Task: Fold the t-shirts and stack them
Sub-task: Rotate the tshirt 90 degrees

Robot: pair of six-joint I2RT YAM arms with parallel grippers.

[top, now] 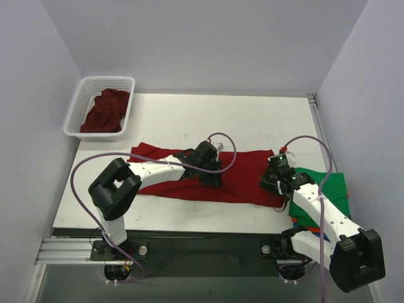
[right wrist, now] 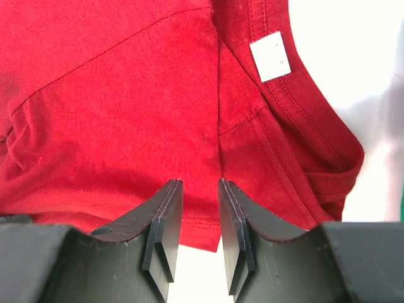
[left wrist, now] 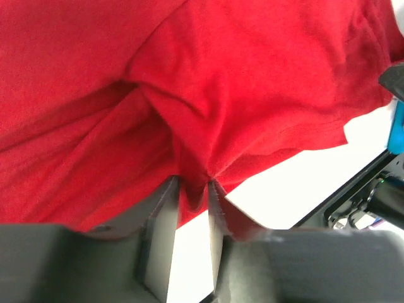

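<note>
A deep red t-shirt (top: 246, 178) lies as a long band across the middle of the table (top: 189, 113). My left gripper (top: 213, 175) sits on its middle. In the left wrist view the gripper (left wrist: 194, 180) is slightly open around a puckered bunch of the red cloth (left wrist: 252, 95) at the shirt's near edge. My right gripper (top: 270, 182) is at the shirt's right end. In the right wrist view the gripper (right wrist: 200, 183) stands narrowly open over the flat hem of the shirt (right wrist: 126, 95), beside the collar with its white label (right wrist: 270, 55).
A green t-shirt (top: 331, 186) lies at the right under my right arm, with a bit of orange and blue cloth showing under its near edge. A white lattice basket (top: 76, 113) at the back left holds more deep red cloth (top: 106, 112). Walls close in the table.
</note>
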